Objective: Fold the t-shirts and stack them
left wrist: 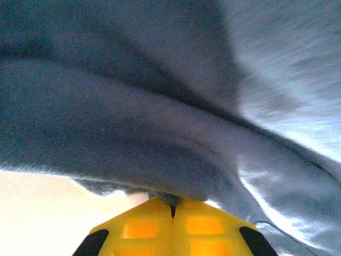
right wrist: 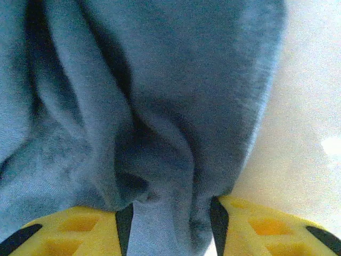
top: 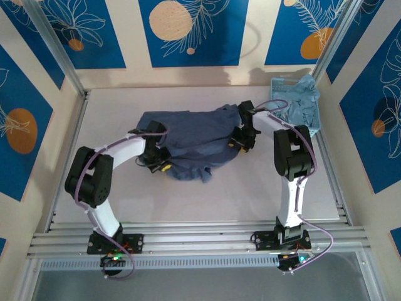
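The dark t-shirt point(top: 188, 139) lies bunched in the middle of the table point(top: 219, 200). It is a rumpled mound rather than a flat sheet, with a loose flap trailing toward the near edge. The left arm has hold of it; the right is still closing.

The left gripper point(top: 156, 157) is at the shirt's left side. Its wrist camera shows the yellow fingers point(left wrist: 138, 229) pressed together, with a fold of cloth caught right at their tips. The right gripper point(top: 241, 135) is at the shirt's right side, its fingers point(right wrist: 266, 226) closing on a thick gather of fabric between them.

The paler t-shirts point(top: 302, 103) are heaped in a basket point(top: 279, 82) at the table's far right corner, well apart from the work.

From where I stand, the left hold looks shallow, so a pull outward might slip the cloth free. The right seems to be taking several layers at once, so a lift could drag the whole bunch and leave the fold crooked. The trailing flap could also tuck under.

I cannot tell whether either gripper has a hem, a sleeve or the collar. From above both grippers' fingertips show on top of the cloth, and close up it is blurred. How many shirts sit in the basket is also unclear.
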